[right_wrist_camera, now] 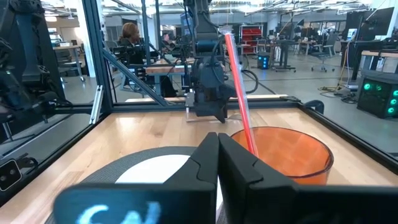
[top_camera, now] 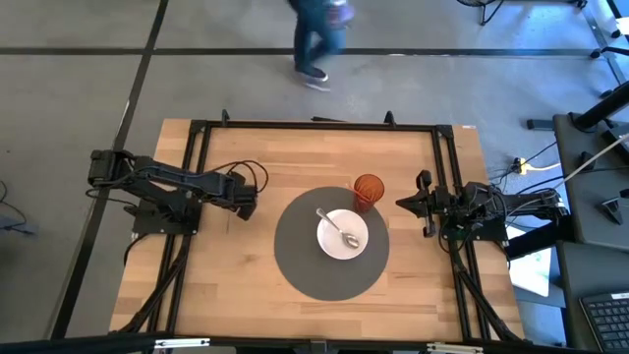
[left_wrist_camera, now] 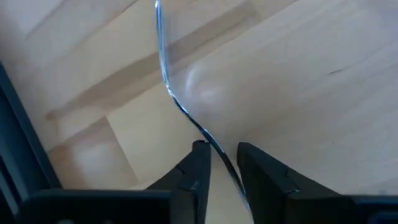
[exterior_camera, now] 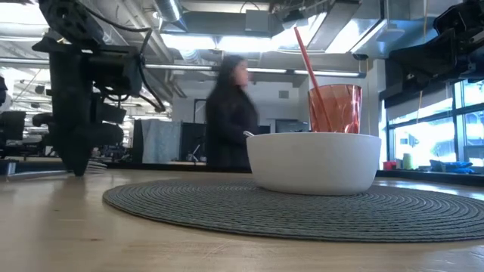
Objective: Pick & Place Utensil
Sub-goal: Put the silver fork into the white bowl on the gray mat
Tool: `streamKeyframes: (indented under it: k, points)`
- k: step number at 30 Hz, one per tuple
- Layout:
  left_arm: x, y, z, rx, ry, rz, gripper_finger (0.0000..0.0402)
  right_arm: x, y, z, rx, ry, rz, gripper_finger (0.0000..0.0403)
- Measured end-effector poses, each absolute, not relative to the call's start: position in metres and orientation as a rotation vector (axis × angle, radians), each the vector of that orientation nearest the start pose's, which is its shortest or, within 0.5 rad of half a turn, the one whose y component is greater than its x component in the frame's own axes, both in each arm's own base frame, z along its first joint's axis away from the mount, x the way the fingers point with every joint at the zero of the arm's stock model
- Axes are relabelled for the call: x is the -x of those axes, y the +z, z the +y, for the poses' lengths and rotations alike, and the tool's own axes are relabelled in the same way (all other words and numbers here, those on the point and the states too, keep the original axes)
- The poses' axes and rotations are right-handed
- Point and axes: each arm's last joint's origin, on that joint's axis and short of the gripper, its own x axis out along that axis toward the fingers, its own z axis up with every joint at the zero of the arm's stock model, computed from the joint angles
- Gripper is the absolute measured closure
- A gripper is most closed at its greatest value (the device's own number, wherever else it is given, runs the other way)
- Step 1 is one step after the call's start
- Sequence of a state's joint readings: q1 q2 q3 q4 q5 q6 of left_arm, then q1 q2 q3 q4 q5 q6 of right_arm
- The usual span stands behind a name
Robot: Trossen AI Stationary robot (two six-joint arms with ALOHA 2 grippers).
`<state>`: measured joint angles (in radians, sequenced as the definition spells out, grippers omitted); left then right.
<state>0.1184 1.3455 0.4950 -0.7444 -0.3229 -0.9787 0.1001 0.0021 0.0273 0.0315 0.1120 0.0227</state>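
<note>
Closest to my left wrist camera, the left gripper has its fingers straddling a thin metal utensil lying on the table, narrowing but not visibly clamped. I'd centre on the handle before squeezing. The right gripper waits closed by the orange cup.

Both arms are dark, near black, built of blocky links on dark bases. The left arm carries a loop of black cable over its wrist, and loose black cables also trail from the right arm. The left claw has two thick, squared, matte black fingers with angular steps. The right claw looks the same, with what may be a pale blurred marking on its housing.
</note>
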Motion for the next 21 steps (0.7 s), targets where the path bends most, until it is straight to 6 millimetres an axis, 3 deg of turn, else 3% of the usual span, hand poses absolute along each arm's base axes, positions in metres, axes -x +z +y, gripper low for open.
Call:
streamKeyframes:
  k: [6,13,21]
  points:
    - [-0.167,0.122,0.024,0.486,0.99,1.292,0.0388,-0.096,0.176,0.006,-0.029,-0.011,-0.056,0.0397]
    - [-0.181,0.131,0.009,0.387,0.88,1.261,0.0396,-0.096,0.176,0.006,-0.029,-0.011,-0.056,0.0397]
    - [-0.211,0.164,-0.02,0.242,0.704,1.131,0.0397,-0.096,0.176,0.006,-0.029,-0.011,-0.056,0.0397]
